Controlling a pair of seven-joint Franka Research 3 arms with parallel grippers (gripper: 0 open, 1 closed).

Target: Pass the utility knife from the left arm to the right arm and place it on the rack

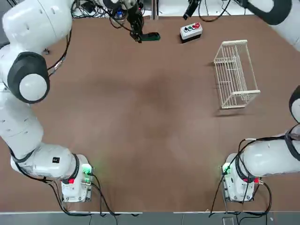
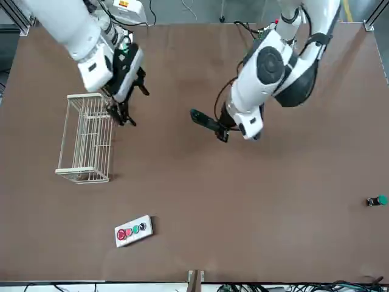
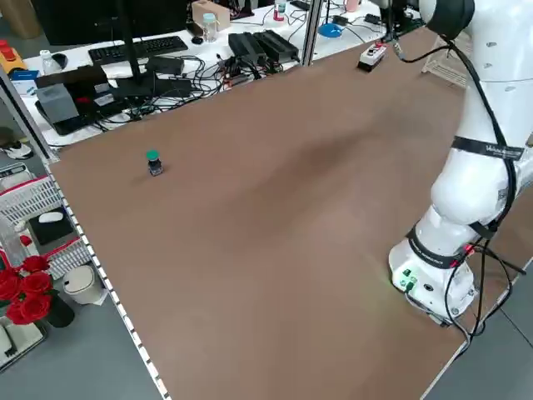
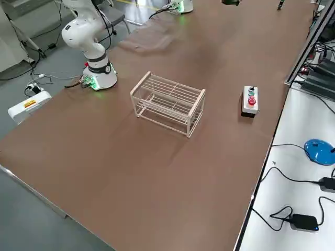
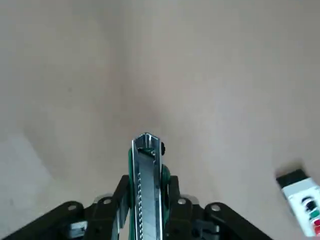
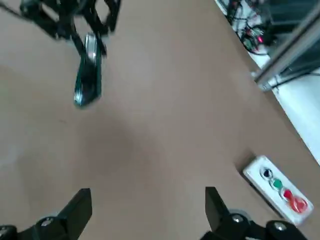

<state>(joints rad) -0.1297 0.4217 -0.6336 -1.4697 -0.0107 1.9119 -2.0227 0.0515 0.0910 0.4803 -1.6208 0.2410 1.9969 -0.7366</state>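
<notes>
left end effector [image 2: 222, 129] clamped on utility knife [image 2: 204, 120] above desk [image 1: 154, 140] middle; right end effector [image 6: 145, 212] spread wide, beside rack [image 2: 86, 139]

Your workspace: a broad brown table [image 3: 275, 217] with a cluttered white bench along one side.
You see a keyboard [image 3: 137, 48], cables and black boxes behind it, red roses [image 3: 23, 292] beside a white basket [image 3: 33, 204], and grey floor [image 4: 31, 42].

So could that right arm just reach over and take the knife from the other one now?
Probably yes. The left gripper holds the utility knife up off the table, its free end sticking out toward the right gripper. That one is open, beside the rack, with only bare table between them.
</notes>
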